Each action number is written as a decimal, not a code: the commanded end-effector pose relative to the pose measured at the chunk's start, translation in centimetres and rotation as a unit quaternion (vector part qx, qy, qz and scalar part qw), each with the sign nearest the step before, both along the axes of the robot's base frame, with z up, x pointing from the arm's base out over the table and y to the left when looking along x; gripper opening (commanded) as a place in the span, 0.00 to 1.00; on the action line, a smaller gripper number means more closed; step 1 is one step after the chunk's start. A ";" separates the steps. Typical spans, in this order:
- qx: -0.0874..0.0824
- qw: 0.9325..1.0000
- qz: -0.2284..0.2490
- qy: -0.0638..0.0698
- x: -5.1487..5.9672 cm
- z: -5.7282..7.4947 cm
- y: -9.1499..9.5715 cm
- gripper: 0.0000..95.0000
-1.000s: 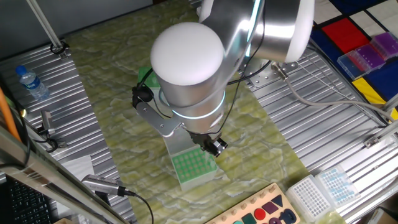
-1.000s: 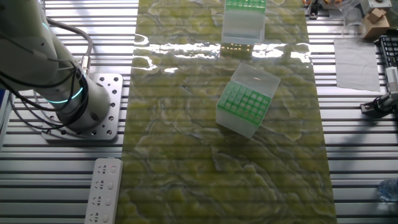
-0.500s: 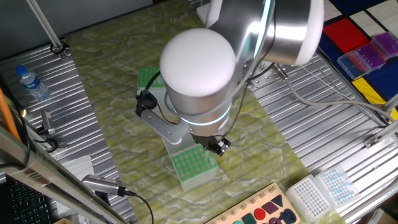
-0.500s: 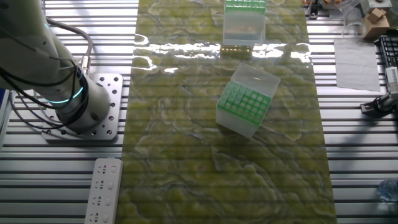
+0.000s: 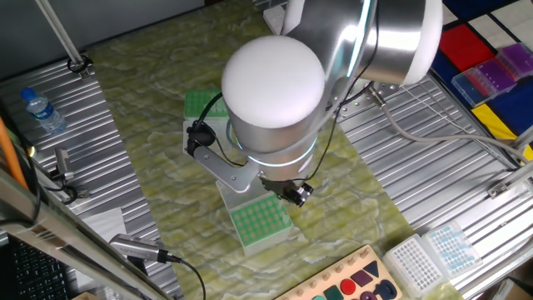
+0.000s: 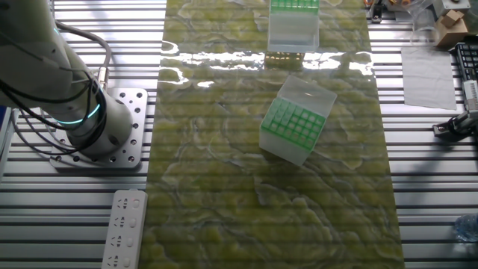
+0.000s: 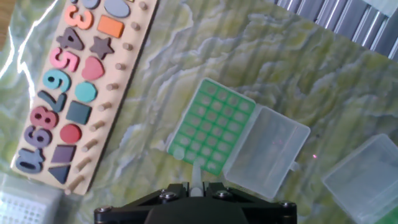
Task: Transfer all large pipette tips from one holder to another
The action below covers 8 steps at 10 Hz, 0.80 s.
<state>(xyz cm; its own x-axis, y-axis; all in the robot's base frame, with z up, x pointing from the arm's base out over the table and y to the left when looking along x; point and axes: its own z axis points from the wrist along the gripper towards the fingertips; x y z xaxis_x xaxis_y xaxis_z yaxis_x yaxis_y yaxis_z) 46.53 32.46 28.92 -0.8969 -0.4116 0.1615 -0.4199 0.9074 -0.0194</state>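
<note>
Tip held over green rack.
We see the black two-finger gripper (image 7: 196, 188) with fingers clamped on one pale translucent tapered pipette tip (image 7: 196, 176), above the near edge of the green-gridded clear plastic rack (image 7: 211, 127), lid open, on the marbled green desk (image 7: 186, 56); a wooden number puzzle board (image 7: 78, 81) lies left.

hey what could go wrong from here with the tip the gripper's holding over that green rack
1. In the hand view the gripper pinches one pipette tip only at its upper end; a slight tilt could make it miss a hole in the green rack.
2. The rack's open clear lid lies right beside the grid; a sideways drift might catch it.
3. The rack sits loose on the green mat, so a missed insertion could shove it.
</note>
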 end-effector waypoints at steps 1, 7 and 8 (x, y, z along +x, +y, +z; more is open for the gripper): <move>-0.035 0.997 0.072 0.015 -0.5 1.1 -1.0 0.00; -0.086 0.972 0.215 0.031 -3.5 1.7 -10.4 0.00; -0.089 0.970 0.226 0.021 -4.1 1.2 -11.7 0.00</move>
<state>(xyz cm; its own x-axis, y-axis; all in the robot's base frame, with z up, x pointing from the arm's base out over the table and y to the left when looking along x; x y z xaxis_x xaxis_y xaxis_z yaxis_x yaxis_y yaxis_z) 43.37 23.32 30.44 -0.6609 -0.6877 0.3004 -0.7407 0.6622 -0.1136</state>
